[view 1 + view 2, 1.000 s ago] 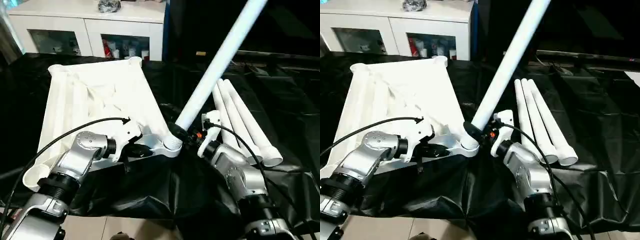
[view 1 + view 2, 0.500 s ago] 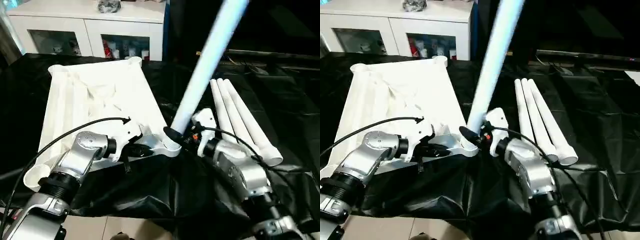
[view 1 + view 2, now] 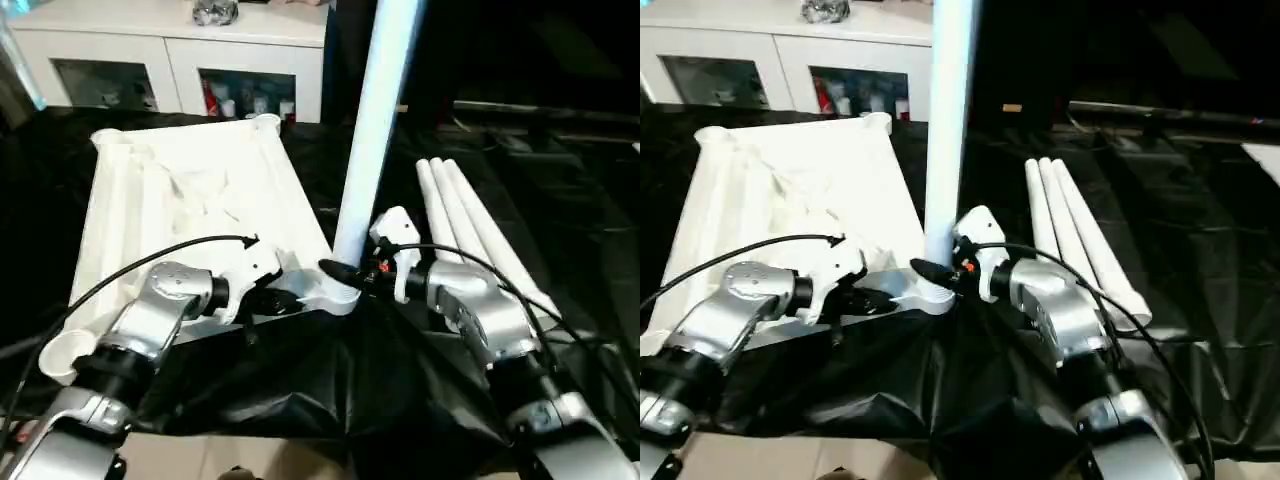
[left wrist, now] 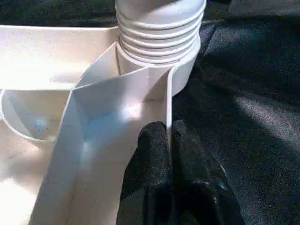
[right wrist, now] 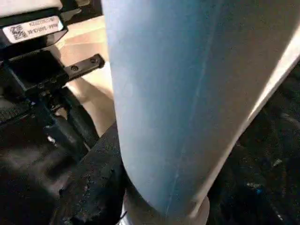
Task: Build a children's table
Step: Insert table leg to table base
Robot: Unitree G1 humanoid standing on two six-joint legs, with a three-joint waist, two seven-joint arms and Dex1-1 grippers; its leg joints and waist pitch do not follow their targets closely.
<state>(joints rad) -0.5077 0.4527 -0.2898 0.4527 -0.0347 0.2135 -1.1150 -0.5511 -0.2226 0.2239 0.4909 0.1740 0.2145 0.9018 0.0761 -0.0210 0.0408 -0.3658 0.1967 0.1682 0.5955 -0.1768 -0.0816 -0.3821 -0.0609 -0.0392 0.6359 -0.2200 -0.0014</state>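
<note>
Tabletop (image 3: 190,200) lying ribs up, left. Left gripper (image 4: 168,140) pinched onto its near-right rim, likely steadying it. Right gripper (image 3: 352,275) clasping upright leg (image 3: 372,130) in corner socket (image 4: 180,70). Three legs (image 3: 470,235) spare, right.

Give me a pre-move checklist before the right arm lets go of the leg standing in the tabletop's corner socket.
1. Leg upright in the corner socket: ok.
2. Threaded end fully seated: not ok; thread ridges still show above the socket rim in the left wrist view.
3. Right gripper gripping the leg near its base: ok.
4. Left gripper pinching the tabletop wall beside the socket: ok.
5. Three spare legs lying together on the black cloth, apart from the socket: ok.
</note>
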